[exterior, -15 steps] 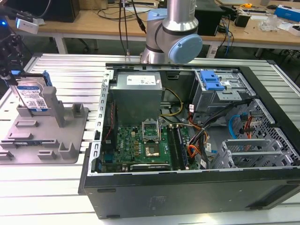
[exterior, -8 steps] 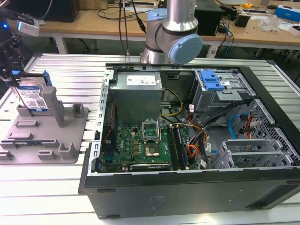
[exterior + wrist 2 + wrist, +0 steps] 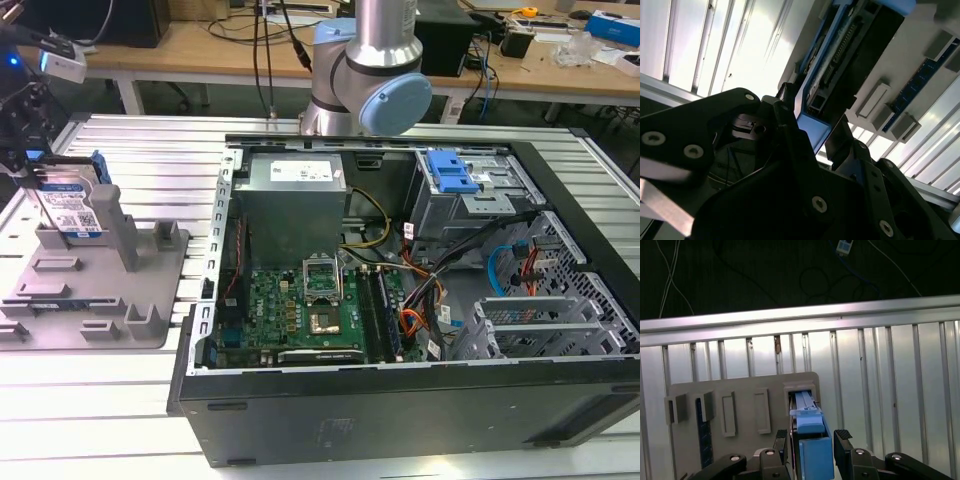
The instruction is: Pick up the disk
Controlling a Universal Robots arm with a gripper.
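Observation:
The disk [image 3: 80, 205] stands on edge in a slot of the grey fixture [image 3: 150, 300] at the exterior view's left, its blue-and-white label facing out. My gripper [image 3: 40, 195] has come down over it from above. In both wrist views the two black fingers sit tight on either side of the disk's blue-railed end [image 3: 810, 452], so the gripper [image 3: 812, 437] looks shut on it. The second wrist view shows the disk [image 3: 850, 45] running away from the gripper [image 3: 815, 130] into the fixture [image 3: 920, 85]. Its lower end rests in the fixture's slot [image 3: 800, 390].
An open computer case [image 3: 400, 300] fills the middle and the exterior view's right, with a blue drive-bay latch [image 3: 450, 172] at its back. The arm's joint [image 3: 375, 60] rises behind it. Upright posts [image 3: 118, 225] stand beside the disk. Ribbed metal tabletop [image 3: 120, 410] lies all around.

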